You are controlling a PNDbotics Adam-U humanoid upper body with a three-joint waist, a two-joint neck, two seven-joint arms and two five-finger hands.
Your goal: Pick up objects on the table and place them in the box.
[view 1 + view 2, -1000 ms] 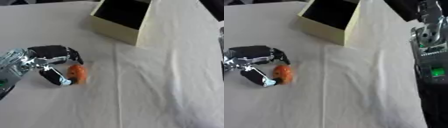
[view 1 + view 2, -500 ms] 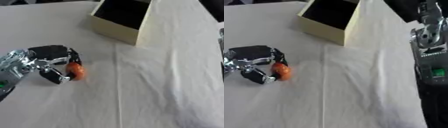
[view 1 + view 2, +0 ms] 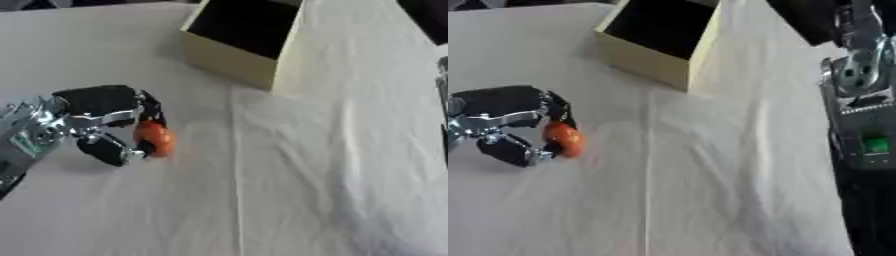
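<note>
A small orange round object (image 3: 154, 139) sits at the left of the white cloth, pinched between the curled fingers and thumb of my left hand (image 3: 98, 112). The cream box (image 3: 229, 61) with a dark inside stands open at the back, well beyond the hand and to its right. My right arm (image 3: 866, 125) rises along the right edge of the right eye view, and its fingertips are outside the picture.
The white cloth (image 3: 315, 190) covers the table and has a long crease down the middle. A dark shape (image 3: 429, 20) fills the far right corner.
My left hand's fingers and thumb have closed around the orange object, and hand and object have shifted slightly up the picture, toward the box.
</note>
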